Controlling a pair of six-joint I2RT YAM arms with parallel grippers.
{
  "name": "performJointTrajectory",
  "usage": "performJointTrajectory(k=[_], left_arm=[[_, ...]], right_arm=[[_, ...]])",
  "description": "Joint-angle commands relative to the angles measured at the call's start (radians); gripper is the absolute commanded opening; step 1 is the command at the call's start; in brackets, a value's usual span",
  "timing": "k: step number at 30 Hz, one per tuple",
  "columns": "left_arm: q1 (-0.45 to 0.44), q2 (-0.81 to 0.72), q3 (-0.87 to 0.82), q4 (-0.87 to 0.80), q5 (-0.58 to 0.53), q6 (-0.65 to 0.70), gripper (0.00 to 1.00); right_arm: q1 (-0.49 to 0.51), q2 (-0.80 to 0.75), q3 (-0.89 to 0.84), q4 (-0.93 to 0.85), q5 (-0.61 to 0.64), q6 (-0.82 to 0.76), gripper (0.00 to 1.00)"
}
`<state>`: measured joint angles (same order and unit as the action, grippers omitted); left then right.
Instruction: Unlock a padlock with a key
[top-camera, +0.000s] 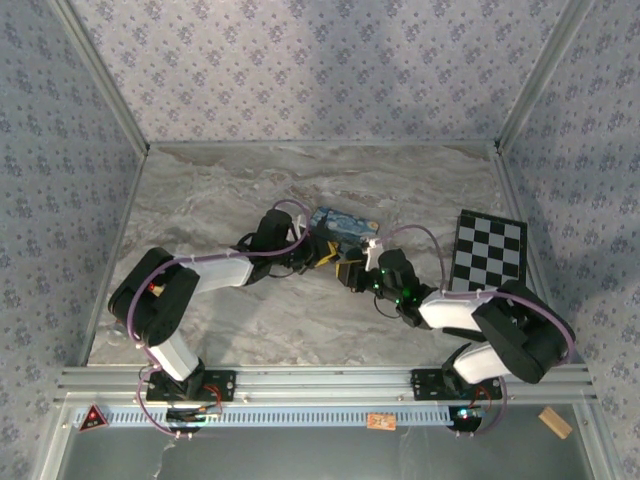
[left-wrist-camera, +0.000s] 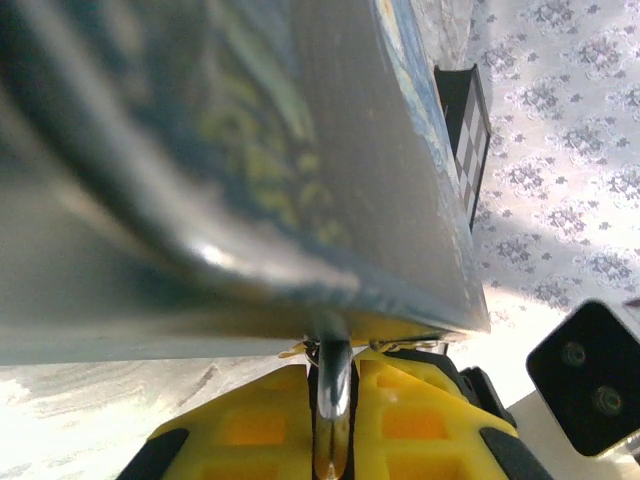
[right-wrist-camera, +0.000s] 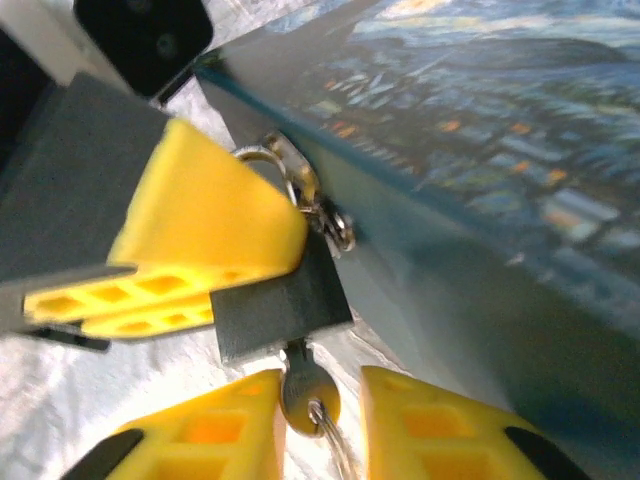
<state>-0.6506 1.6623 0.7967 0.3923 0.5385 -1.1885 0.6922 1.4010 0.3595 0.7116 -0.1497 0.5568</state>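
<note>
The key (right-wrist-camera: 306, 388) sits in the keyway on the padlock's near end, with only its head and ring showing. The right gripper (right-wrist-camera: 320, 382) has its 2 fingers standing at either side of that head, spread a little wider than it, with a gap on the right. The padlock (right-wrist-camera: 280, 308) is pinched by the left gripper (left-wrist-camera: 332, 372), whose fingers are pressed together on it. Its shackle (right-wrist-camera: 256, 153) looks still threaded through the latch on the blue box (right-wrist-camera: 480, 130), which stands about mid-table (top-camera: 250, 180), the lock at its near side. As I judge it, inserting is done. Gripping the key, turning it and freeing the shackle are left. I cannot tell whether the key has turned.
</note>
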Motion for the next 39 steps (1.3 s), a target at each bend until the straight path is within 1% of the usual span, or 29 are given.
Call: performJointTrajectory(k=[1, 3, 7, 11, 15, 17, 21, 29, 33, 39], left_arm=[[0.025, -0.019, 0.013, 0.028, 0.009, 0.029, 0.00], [0.028, -0.018, 0.013, 0.026, 0.009, 0.029, 0.00], [0.028, -0.018, 0.012, 0.026, 0.011, 0.028, 0.00], [0.028, -0.023, 0.013, 0.022, 0.012, 0.027, 0.00], [0.028, -0.033, 0.013, 0.014, 0.014, 0.030, 0.00], [0.028, -0.037, 0.012, 0.008, 0.015, 0.032, 0.00], [0.028, -0.045, 0.004, 0.002, 0.016, 0.035, 0.00], [0.032, -0.036, -0.001, 0.004, 0.015, 0.036, 0.00], [0.036, -0.042, -0.011, 0.003, 0.011, 0.039, 0.00], [0.043, -0.045, -0.028, 0.017, 0.012, 0.033, 0.00]], right_arm=[[0.018, -0.036, 0.005, -0.138, 0.154, -0.140, 0.33], [0.024, -0.057, -0.004, -0.146, 0.178, -0.190, 0.38], [0.050, -0.089, -0.045, -0.083, 0.195, -0.305, 0.38], [0.148, -0.080, -0.055, -0.028, 0.311, -0.494, 0.36], [0.236, 0.005, -0.036, 0.056, 0.426, -0.657, 0.36], [0.257, 0.045, -0.025, 0.103, 0.484, -0.705, 0.35], [0.269, 0.095, 0.000, 0.146, 0.523, -0.742, 0.35], [0.267, 0.072, 0.000, 0.127, 0.538, -0.746, 0.35], [0.243, 0.067, -0.016, 0.124, 0.526, -0.739, 0.36], [0.245, 0.041, -0.023, 0.128, 0.499, -0.765, 0.38]])
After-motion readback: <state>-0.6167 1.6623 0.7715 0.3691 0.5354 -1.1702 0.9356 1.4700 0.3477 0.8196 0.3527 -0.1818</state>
